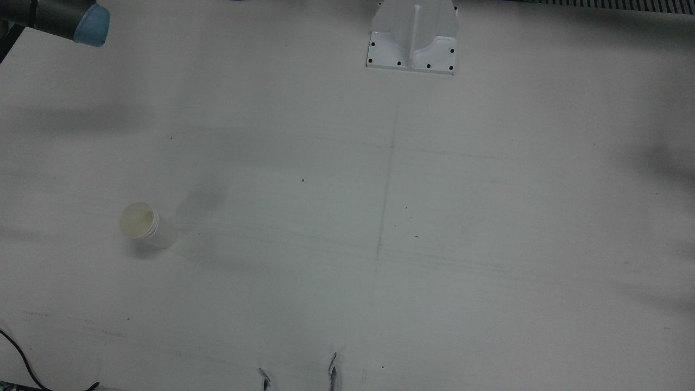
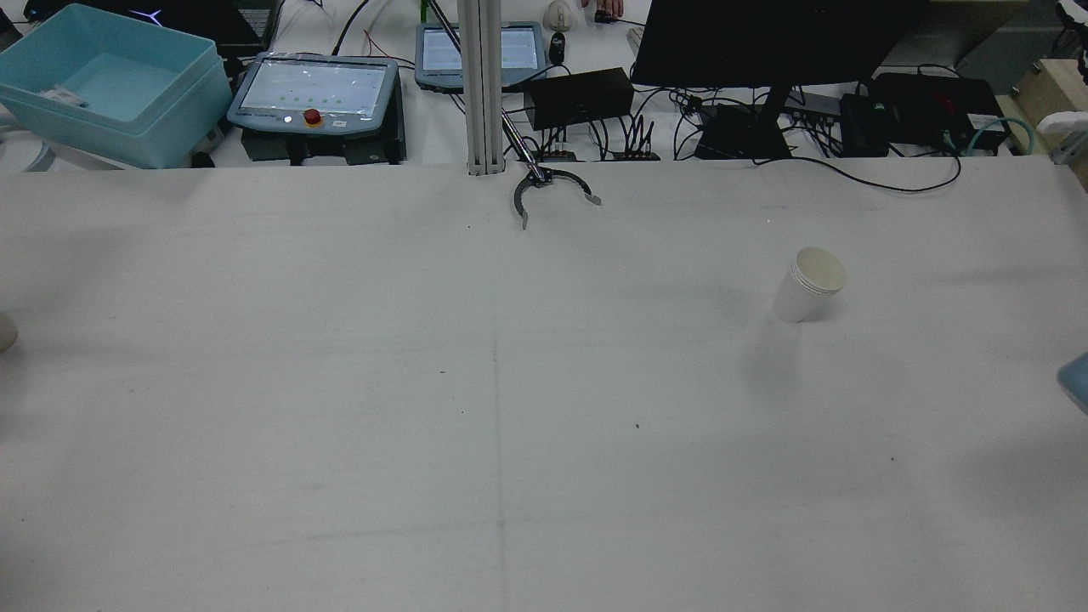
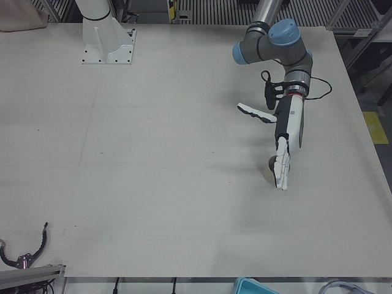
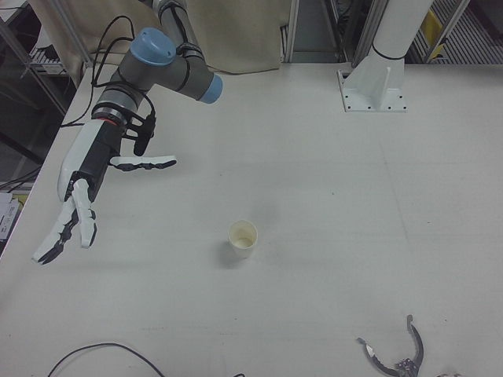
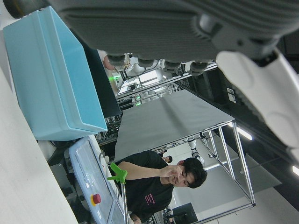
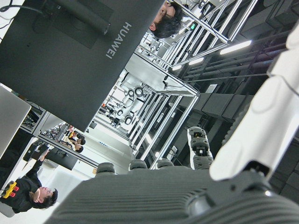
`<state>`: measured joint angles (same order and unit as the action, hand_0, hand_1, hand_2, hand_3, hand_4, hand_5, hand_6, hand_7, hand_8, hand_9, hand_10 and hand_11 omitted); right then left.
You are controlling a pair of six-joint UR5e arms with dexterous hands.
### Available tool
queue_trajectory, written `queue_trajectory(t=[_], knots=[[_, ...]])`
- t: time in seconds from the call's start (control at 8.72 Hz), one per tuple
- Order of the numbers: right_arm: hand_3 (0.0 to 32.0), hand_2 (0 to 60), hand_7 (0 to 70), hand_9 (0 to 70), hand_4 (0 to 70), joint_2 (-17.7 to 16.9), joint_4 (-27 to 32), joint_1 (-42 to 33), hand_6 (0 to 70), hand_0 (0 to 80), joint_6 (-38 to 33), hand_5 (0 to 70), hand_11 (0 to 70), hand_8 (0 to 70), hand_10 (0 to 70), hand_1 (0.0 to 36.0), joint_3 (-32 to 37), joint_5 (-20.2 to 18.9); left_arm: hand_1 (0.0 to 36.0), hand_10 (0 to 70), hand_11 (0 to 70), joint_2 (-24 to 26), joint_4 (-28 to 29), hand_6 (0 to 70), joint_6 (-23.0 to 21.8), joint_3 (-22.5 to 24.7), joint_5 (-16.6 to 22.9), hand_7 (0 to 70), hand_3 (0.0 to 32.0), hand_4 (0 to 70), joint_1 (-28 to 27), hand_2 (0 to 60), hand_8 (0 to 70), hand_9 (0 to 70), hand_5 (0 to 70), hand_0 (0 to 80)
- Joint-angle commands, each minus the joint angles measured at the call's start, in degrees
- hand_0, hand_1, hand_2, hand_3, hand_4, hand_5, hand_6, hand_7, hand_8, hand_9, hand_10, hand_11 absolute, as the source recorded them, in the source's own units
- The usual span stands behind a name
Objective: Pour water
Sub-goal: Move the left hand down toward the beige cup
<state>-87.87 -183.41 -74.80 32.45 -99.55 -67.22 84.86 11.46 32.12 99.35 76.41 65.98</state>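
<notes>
White and black, the right hand [image 4: 69, 216] is held above the table near its outer edge with its fingers spread and straight, holding nothing. The left hand [image 3: 283, 160] is likewise splayed flat and empty, its fingertips pointing roughly level in front of a small round object [image 3: 269, 168] too hidden to identify. A white paper cup [image 4: 243, 239] stands upright on the bare white table [image 4: 330, 204], on the right arm's half, well apart from both hands.
</notes>
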Motion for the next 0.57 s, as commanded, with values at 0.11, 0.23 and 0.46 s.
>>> queue_trajectory(t=[0.11, 0.23, 0.46], knots=[[11.8, 0.0, 0.0, 0.6, 5.6, -4.1, -0.1, -7.0, 0.0, 47.6, 0.3, 0.9, 0.0, 0.2, 0.0, 5.1, -4.9, -7.9, 34.4, 5.8, 12.8, -2.2, 16.9, 0.0, -4.5, -20.2, -0.1, 3.9, 6.4, 2.9, 0.3, 0.0, 0.0, 0.0, 0.0, 80.0], [12.2, 0.0, 0.0, 0.7, 5.6, -4.5, -0.2, -6.7, 0.0, 47.8, 0.5, 1.4, 0.0, 0.3, 0.0, 5.2, -5.6, -7.9, 32.8, 5.2, 11.8, -2.5, 19.1, 0.0, -7.2, -22.7, -0.1, 2.3, 6.6, 2.4, 0.6, 0.0, 0.0, 0.0, 0.0, 80.0], [12.4, 0.0, 0.0, 1.2, 5.9, -4.1, -5.1, -5.8, 0.0, 47.9, 1.3, 1.8, 0.0, 0.6, 0.0, 5.2, -9.8, -7.8, 22.8, 4.4, 9.6, -3.8, 23.1, 0.0, -7.9, -25.8, 0.1, 2.9, 5.8, 3.8, 0.9, 0.0, 0.0, 0.0, 0.0, 61.6]])
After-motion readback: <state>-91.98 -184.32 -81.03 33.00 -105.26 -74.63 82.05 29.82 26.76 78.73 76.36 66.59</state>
